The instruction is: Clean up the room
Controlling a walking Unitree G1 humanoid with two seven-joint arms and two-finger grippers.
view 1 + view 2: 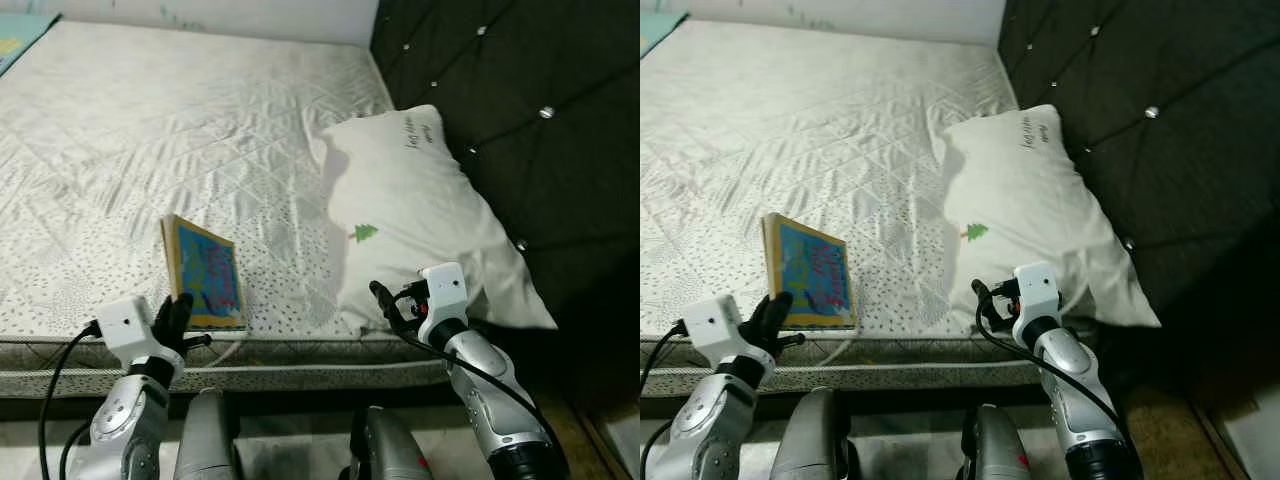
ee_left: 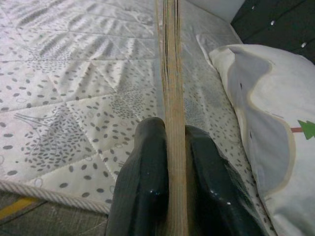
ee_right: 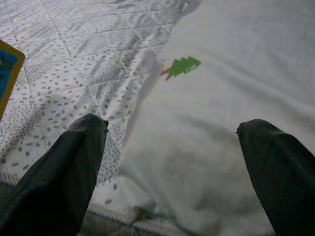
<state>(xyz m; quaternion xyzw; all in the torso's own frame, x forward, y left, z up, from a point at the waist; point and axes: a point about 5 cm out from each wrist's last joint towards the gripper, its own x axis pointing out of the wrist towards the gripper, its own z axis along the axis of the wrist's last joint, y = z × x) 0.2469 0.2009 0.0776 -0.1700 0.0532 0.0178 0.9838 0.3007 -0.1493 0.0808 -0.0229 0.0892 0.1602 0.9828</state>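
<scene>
**Book clamped at the mattress edge, right jaws wide over the pillow**

While we looked down from the head camera, the left gripper sat at the lower left of the frame, at the near edge of the mattress. Its jaws were closed tight on the lower edge of a thin book with a blue cover and a yellow border. In the left wrist view we saw the book edge-on, standing upright between the two black fingers, with the dotted quilting running away beyond it.

At the lower centre-right of the frame we found the right gripper, beside the near corner of a white pillow. Its jaws were spread wide apart and held nothing; in the right wrist view the pillow and its small green tree mark lay between the fingers. We could not tell whether they touched the pillow.

The pillow lay at the right of the bed, against a dark tufted headboard. A corner of the book showed at the left edge of the right wrist view.
</scene>
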